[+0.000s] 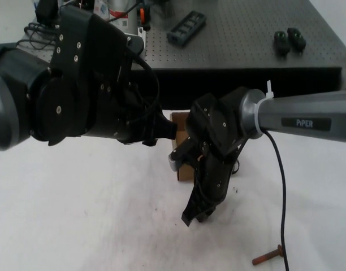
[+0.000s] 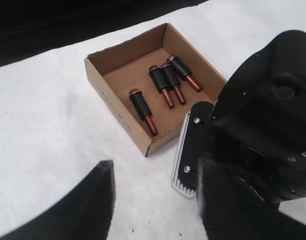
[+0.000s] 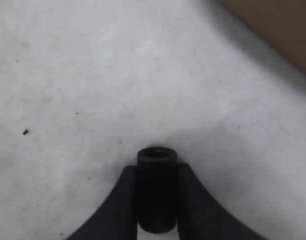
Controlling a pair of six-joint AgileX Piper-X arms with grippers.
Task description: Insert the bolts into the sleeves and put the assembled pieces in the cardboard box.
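Two arms reach over a worktop covered in white cloth: the left arm comes in bulky from one side of the high view, and the right arm comes in from the other side, its wrist bent downward. Behind the cloth sits a dark perforated board.

Between the two arms the cardboard box rests open on the cloth. The left pincer hangs above the cloth near the box, its two fingers spread wide apart with nothing between them; the right arm's wrist stands close beside it.

The right pincer points down at the cloth just beside the box and is clamped on a black sleeve, whose open bore faces outward past the fingertips.

Four assembled pieces, each a copper-coloured bolt through a black sleeve, lie on the box floor, three close together and one a little apart.

One loose bolt lies on the cloth, well apart from the box, next to the right arm's cable.
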